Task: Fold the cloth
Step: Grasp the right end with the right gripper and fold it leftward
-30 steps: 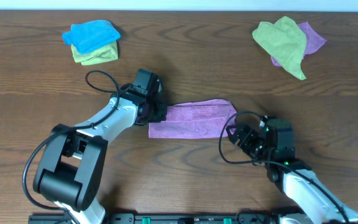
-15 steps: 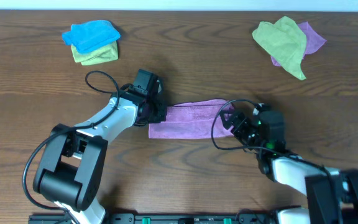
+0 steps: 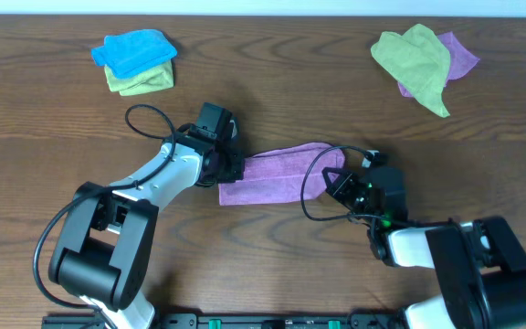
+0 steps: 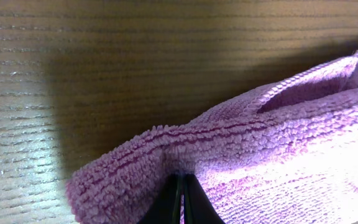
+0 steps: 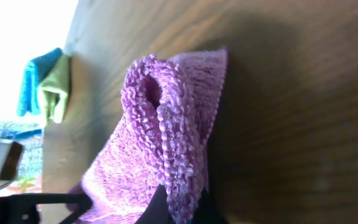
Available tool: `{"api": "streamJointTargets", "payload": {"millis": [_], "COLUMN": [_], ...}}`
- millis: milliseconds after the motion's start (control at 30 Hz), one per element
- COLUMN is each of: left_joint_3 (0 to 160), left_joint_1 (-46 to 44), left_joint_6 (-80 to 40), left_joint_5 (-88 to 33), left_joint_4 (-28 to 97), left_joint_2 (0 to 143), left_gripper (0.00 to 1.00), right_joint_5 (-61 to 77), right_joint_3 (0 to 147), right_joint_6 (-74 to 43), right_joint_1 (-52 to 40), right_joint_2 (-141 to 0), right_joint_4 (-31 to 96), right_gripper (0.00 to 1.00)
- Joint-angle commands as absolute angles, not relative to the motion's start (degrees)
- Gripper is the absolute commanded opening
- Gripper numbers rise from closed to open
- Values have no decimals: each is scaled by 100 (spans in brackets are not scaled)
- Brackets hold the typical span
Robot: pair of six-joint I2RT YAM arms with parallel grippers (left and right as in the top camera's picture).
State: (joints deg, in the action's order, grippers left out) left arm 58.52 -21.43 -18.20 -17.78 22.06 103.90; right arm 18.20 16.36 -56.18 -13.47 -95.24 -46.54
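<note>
The cloth point(image 3: 277, 175) is purple and lies mid-table as a long folded strip. My left gripper point(image 3: 229, 169) is shut on its left end; in the left wrist view the dark fingertips of that gripper point(image 4: 182, 182) pinch the cloth's point(image 4: 278, 149) rolled edge. At the strip's right end, my right gripper point(image 3: 336, 181) is shut on the cloth. The right wrist view shows the cloth's point(image 5: 160, 124) bunched edge squeezed between the fingers of that gripper point(image 5: 182, 202). No tag shows.
A bright blue cloth point(image 3: 135, 50) lies on a lime-green one point(image 3: 144, 82) at the back left. Another lime-green cloth point(image 3: 414, 57) covers a purple one point(image 3: 461, 55) at the back right. Black cables loop beside both wrists.
My right gripper has moved left to the cloth's right end and shut on it. The left gripper has kept its grip and place.
</note>
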Motion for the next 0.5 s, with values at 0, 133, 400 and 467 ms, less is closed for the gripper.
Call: {"api": "streamJointTargets", "payload": {"millis": [0, 133, 400, 467], "left_joint_3": [5883, 5885, 5889, 5892], "left_joint_1": [-2139, -2139, -2139, -2139], "left_joint_6": [-1890, -1892, -1975, -1975], "left_joint_5": [-1756, -1756, -1752, -1750], "left_joint_4": [2228, 2228, 2222, 2217], "left_joint_2": [10471, 10471, 10471, 10471], "left_gripper": [6, 6, 5, 6], "right_joint_5": [1970, 2213, 2292, 2292], "right_joint_3": [1638, 1673, 2176, 2491], "right_joint_6": [-5426, -5413, -5304, -5127], "right_joint_1": [-1391, -1435, -2001, -2193], "right_joint_2": [-9273, -8969, -8849, -8849], "right_joint_4": [-4694, -4692, -4381, -3916], "right_gripper": [2, 1, 1, 1]}}
